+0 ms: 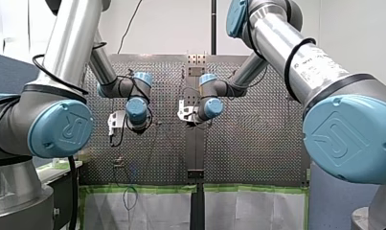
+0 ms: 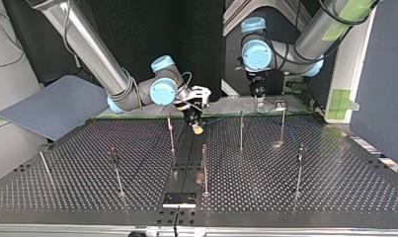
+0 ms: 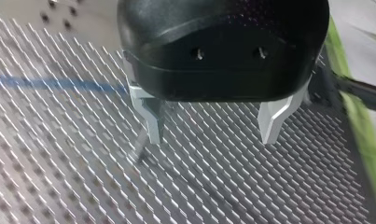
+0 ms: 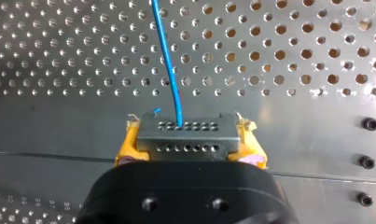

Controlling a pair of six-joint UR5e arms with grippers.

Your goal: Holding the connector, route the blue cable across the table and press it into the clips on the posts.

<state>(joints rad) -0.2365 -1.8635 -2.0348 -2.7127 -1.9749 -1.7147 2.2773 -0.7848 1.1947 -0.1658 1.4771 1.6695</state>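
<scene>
Perforated table (image 2: pixel 335 187) studded with posts (image 2: pixel 241 129). Right gripper (image 4: pixel 189 147) clamped on connector (image 4: pixel 188 130), blue cable (image 4: pixel 169 65) trailing ahead over the holes. Left gripper (image 3: pixel 211 126) spread wide, empty (cable just beside one finger). Routing seemingly early; next, carrying connector toward nearest post, keeping cable taut.

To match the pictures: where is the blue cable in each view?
Front view: too thin to make out.
Top view: the blue cable leaves my right hand toward the view's right.
Left wrist view: the cable lies on the perforated table beside my open left hand.
Right wrist view: the cable leaves the connector held in my right hand.
Shared landmark: the perforated table.
</scene>
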